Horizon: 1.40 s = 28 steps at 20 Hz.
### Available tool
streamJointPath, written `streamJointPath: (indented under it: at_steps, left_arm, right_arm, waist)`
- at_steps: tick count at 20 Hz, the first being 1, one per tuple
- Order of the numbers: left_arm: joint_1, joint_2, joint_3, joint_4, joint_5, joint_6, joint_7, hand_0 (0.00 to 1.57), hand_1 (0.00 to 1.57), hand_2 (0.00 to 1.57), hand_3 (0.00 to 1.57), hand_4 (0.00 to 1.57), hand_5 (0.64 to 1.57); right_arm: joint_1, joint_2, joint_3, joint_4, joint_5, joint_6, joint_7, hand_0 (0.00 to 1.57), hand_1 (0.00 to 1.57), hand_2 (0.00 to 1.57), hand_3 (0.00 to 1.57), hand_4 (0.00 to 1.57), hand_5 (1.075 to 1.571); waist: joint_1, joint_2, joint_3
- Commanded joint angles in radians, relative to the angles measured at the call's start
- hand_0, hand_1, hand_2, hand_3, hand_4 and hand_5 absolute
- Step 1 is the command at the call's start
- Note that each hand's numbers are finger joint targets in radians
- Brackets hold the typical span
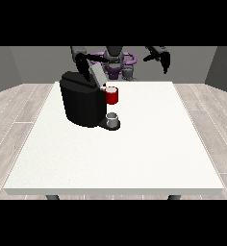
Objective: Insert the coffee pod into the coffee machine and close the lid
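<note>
Small grey cup on drip base of black boxy coffee machine [81, 103], lid [97, 73] raised; both hands' [82, 61] [159, 55] finger state indiscernible; risked nudging pod off during pickup.

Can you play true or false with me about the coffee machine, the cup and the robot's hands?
1. The coffee machine is black. True.
2. The machine's lid is shut flat. False: it stands raised and tilted up.
3. A small grey cup sits at the machine's foot. True.
4. The hand at the view's right is holding the cup. False: it hangs in the air above the table's far edge, away from the cup.
5. The red part is on the machine's front, above the cup. True.
6. The machine stands at the table's near edge. False: it stands toward the far side, at the view's left.
</note>
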Motion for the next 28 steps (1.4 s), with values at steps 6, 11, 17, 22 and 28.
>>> streamJointPath:
  at_steps: [6, 11, 17, 22, 28]
  left_arm:
    - [0.008, 0.046, 0.009, -0.061, 0.001, 0.021, 0.046, 0.0, 0.0, 0.0, 0.0, 0.3, 1.571]
    - [-0.023, 0.03, -0.029, -0.1, -0.001, 0.012, 0.054, 0.0, 0.0, 0.0, 0.0, 0.35, 1.571]
    - [-0.033, 0.034, -0.011, -0.032, -0.005, 0.025, 0.028, 0.0, 0.0, 0.0, 0.0, 0.38, 1.571]
    - [-0.059, 0.016, -0.041, -0.033, -0.028, 0.037, 0.036, 0.0, 0.0, 0.0, 0.0, 0.32, 1.571]
    - [-0.065, -0.003, -0.085, -0.04, -0.022, -0.003, 0.014, 0.0, 0.0, 0.0, 0.0, 0.33, 1.571]
  right_arm:
    - [-0.078, -0.035, 0.008, 0.052, 0.016, 0.039, -0.036, 0.0, 0.0, 0.0, 0.0, 0.16, 1.571]
    - [-0.175, -0.056, 0.017, 0.085, 0.057, 0.014, -0.046, 0.0, 0.0, 0.0, 0.0, 0.12, 1.571]
    - [-0.238, 0.001, 0.074, 0.033, 0.084, -0.008, 0.016, 0.0, 0.0, 0.0, 0.0, 0.0, 1.571]
    - [-0.271, 0.024, 0.116, 0.017, 0.121, -0.028, 0.065, 0.0, 0.0, 0.0, 0.0, 0.0, 1.571]
    - [-0.344, -0.052, 0.107, -0.014, 0.163, -0.048, 0.121, 0.0, 0.0, 0.0, 0.0, 0.22, 1.571]
  waist:
    - [-0.01, 0.057, 0.0002]
    - [0.054, 0.101, 0.0003]
    - [0.043, 0.096, 0.0]
    - [0.079, 0.101, -0.0003]
    - [0.169, 0.133, -0.0006]
